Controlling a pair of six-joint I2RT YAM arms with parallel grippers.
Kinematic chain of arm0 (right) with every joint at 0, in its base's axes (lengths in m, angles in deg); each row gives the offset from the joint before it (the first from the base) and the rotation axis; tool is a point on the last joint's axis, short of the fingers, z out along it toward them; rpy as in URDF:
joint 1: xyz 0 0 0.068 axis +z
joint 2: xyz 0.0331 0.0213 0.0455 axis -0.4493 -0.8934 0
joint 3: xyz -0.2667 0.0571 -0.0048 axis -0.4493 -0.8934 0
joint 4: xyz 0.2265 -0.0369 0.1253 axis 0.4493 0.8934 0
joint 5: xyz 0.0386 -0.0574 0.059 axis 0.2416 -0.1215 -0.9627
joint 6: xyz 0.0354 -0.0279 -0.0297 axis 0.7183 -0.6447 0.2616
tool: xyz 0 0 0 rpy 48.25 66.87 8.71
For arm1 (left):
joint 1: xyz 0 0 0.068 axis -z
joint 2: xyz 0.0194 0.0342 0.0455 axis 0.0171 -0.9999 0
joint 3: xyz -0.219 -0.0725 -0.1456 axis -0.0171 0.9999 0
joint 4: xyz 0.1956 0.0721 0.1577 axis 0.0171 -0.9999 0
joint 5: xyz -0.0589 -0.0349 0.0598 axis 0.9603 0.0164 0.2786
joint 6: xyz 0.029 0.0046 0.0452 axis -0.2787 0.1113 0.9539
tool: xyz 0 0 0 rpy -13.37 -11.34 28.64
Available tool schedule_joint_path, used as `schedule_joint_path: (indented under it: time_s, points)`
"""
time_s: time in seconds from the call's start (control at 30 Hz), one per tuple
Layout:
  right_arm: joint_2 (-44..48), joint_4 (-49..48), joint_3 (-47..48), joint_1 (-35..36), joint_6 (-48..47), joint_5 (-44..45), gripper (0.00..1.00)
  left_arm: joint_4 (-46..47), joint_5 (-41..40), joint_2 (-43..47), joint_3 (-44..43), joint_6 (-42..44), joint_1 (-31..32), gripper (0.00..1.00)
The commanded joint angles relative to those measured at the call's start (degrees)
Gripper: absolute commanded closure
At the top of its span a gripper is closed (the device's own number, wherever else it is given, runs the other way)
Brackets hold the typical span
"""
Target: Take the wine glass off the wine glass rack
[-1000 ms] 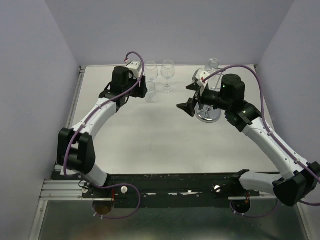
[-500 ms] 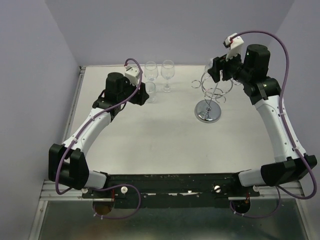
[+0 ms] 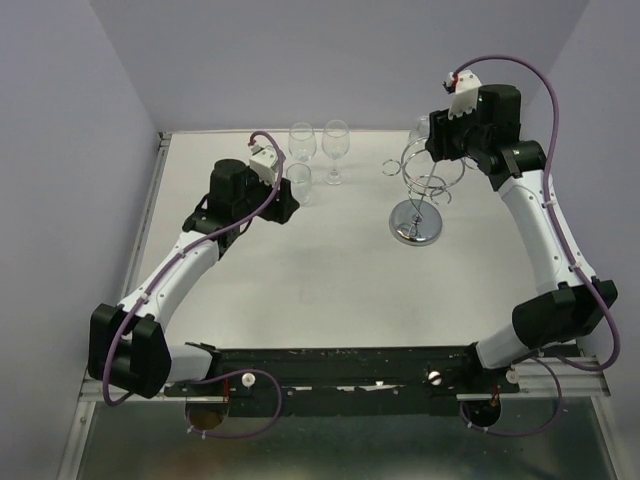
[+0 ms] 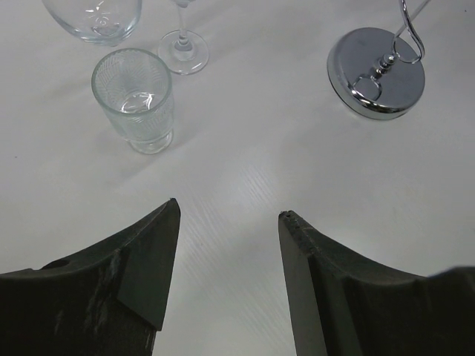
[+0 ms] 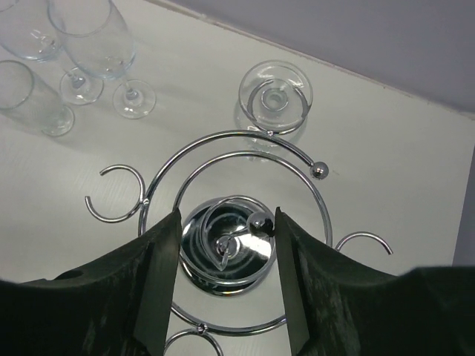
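The chrome wine glass rack (image 3: pixel 417 205) stands at the back right on its round disc base (image 5: pixel 223 248). One wine glass (image 3: pixel 423 127) hangs upside down from a far loop; in the right wrist view its foot (image 5: pixel 275 98) sits in the loop beyond the ring top (image 5: pixel 241 144). My right gripper (image 3: pixel 437 148) is open and empty, directly above the rack, and its jaws (image 5: pixel 226 219) straddle the central post from above. My left gripper (image 3: pixel 286 197) is open and empty over the table (image 4: pixel 228 211), short of a small tumbler (image 4: pixel 137 96).
Two stemmed glasses (image 3: pixel 302 141) (image 3: pixel 336 147) and the tumbler (image 3: pixel 298 183) stand at the back centre, left of the rack. The rack's base also shows in the left wrist view (image 4: pixel 376 70). Lilac walls close in the table on three sides.
My right arm has swung back and to the right from beside the rack to above its top. My left arm has drawn back a little from the glasses.
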Motion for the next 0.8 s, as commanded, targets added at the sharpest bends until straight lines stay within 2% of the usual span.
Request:
schedule_joint_path:
  time_s: [0.0,0.23,0.5,0.77]
  points:
    - [-2.7,1.7,3.7,-0.8,2.2,3.4,0.41,1.1,1.0,2.5,1.4,-0.1,0.5,0.31]
    - [-3.9,1.6,4.6,-1.3,2.7,3.3,0.45,1.1,0.8,3.1,2.3,0.2,0.5,0.31]
    - [-2.9,1.5,1.6,-1.3,2.6,3.6,0.59,2.4,1.0,2.8,2.9,-0.8,0.5,0.31]
    - [-4.3,1.2,2.0,-1.7,1.7,3.6,0.6,3.2,1.4,2.4,3.4,-1.4,0.6,0.31]
